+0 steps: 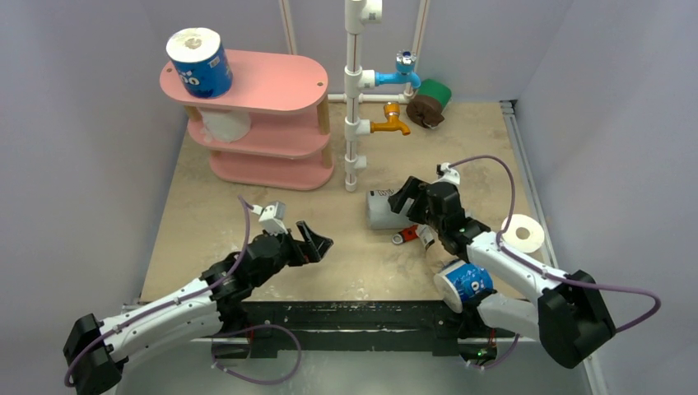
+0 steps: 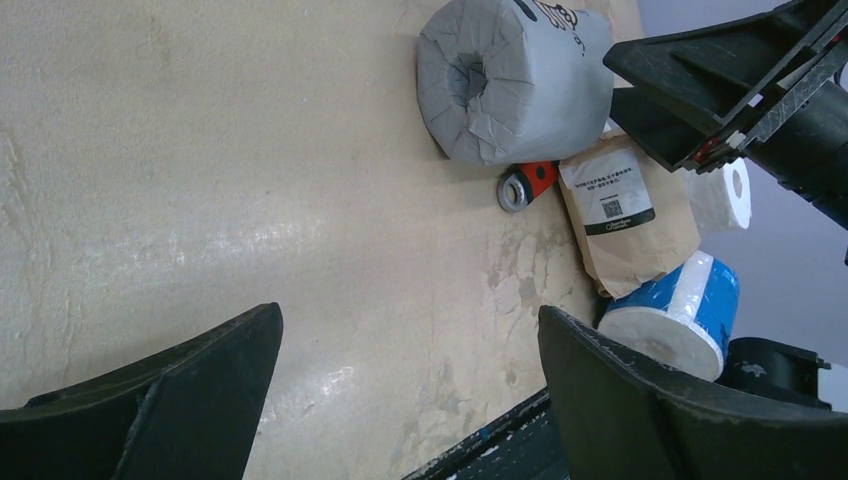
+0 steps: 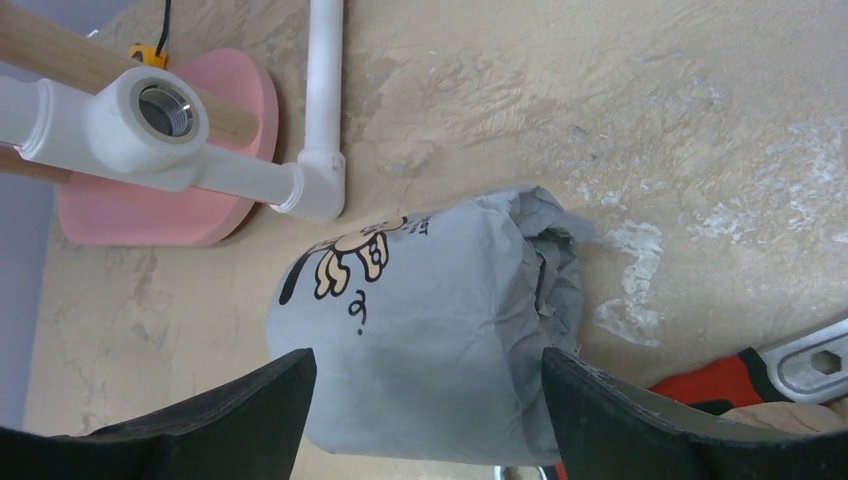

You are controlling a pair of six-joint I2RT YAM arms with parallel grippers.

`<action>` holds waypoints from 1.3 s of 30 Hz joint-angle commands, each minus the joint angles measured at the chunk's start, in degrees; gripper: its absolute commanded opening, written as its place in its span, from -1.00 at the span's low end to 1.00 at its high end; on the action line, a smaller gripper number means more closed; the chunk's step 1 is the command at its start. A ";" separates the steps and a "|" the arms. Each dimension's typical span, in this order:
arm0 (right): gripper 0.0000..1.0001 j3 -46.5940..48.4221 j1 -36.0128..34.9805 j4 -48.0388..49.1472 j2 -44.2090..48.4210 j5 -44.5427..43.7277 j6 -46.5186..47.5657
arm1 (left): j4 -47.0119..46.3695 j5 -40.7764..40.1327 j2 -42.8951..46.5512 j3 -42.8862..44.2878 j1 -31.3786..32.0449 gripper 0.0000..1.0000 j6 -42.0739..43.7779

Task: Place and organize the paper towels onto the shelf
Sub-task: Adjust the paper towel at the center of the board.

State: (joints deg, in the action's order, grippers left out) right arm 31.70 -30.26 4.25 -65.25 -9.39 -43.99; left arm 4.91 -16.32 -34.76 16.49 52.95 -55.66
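The pink shelf (image 1: pixel 272 82) stands at the back left. A blue printed paper towel roll (image 1: pixel 197 62) is on its top board and a white roll (image 1: pixel 224 123) on the middle board. A grey-wrapped roll (image 1: pixel 380 210) (image 3: pixel 430 300) lies on its side mid-table. My right gripper (image 1: pixel 405 200) (image 3: pixel 430 352) is open, one finger over each end of it; whether they touch it I cannot tell. My left gripper (image 1: pixel 317 241) (image 2: pixel 410 310) hangs open and empty over bare table. Near the right arm lie a blue roll (image 1: pixel 463 284), a brown-wrapped roll (image 2: pixel 625 215) and a white roll (image 1: pixel 524 234).
A white pipe frame (image 1: pixel 354 99) with blue and orange taps stands right of the shelf. A green roll (image 1: pixel 436 92) and a brown roll (image 1: pixel 424 111) sit behind it. A red-handled wrench (image 2: pixel 528 183) (image 3: pixel 740 378) lies just near of the grey roll.
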 commanded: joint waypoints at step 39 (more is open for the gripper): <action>0.04 2.23 -5.85 1.73 -3.77 4.05 13.27 | -5.02 0.32 -5.31 2.05 0.14 0.95 -0.70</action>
State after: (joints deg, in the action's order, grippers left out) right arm 31.81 -33.43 10.44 -71.59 -1.02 -33.74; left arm 0.95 -15.22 -41.17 19.62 52.95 -55.81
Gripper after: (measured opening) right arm 0.542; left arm 0.976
